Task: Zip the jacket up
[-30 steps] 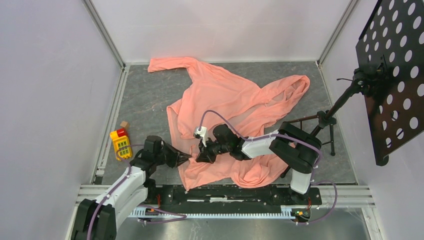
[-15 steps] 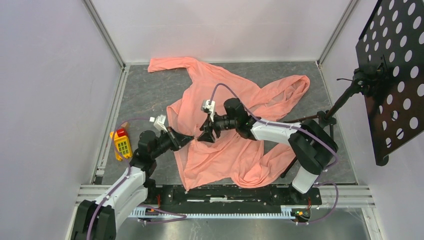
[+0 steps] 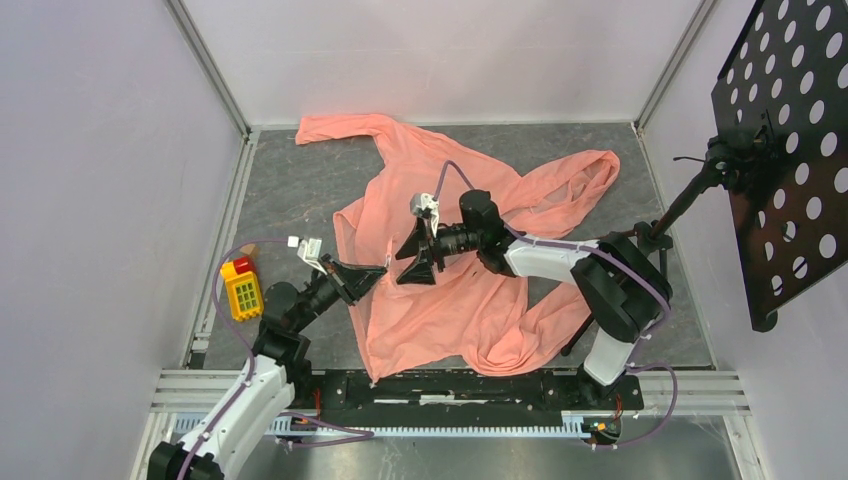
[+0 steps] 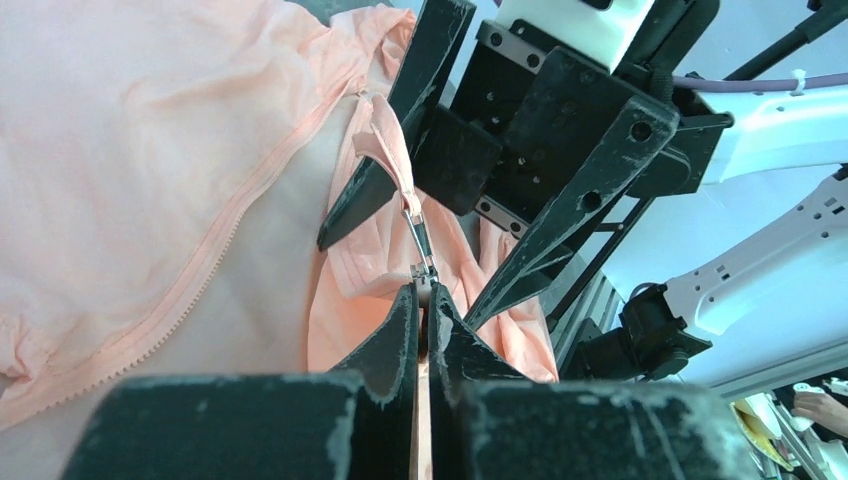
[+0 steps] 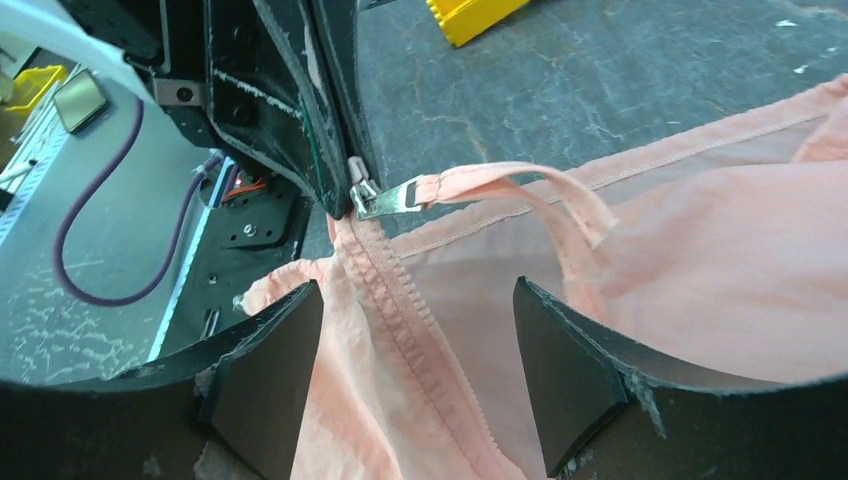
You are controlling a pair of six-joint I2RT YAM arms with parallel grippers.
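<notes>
1. Top external view: one jacket (image 3: pixel 470 190) lies spread on the grey table (image 3: pixel 290 200), reaching from the centre toward 12 and 2 o'clock with its front open. Two arms meet at its 9 o'clock edge. The left gripper (image 3: pixel 383 270) is pressed together on that edge. The right gripper (image 3: pixel 415 272) sits just beside it at 3 o'clock, fingers spread and holding nothing. One yellow toy (image 3: pixel 242 292) sits off the cloth at 9 o'clock. One perforated black panel (image 3: pixel 790 130) stands at the 3 o'clock side.

2. Left wrist view: the left fingers pinch the one zipper slider (image 4: pixel 423 275). Its single metal pull tab (image 4: pixel 416 232) points toward 12 o'clock. The right gripper's two fingers (image 4: pixel 545 250) stand wide on either side of the tab, not touching it. One unmated row of teeth (image 4: pixel 200 290) runs toward 8 o'clock.

3. Right wrist view: the slider sits at 11 o'clock in the left gripper's tips. A pink fabric loop (image 5: pixel 520 190) trails from the tab toward 3 o'clock. Whether the teeth below the slider are meshed cannot be told.

4. Progress, as a judgement: the slider is secured, but the pull is not yet grasped. Nearly the whole zip looks left to close.
</notes>
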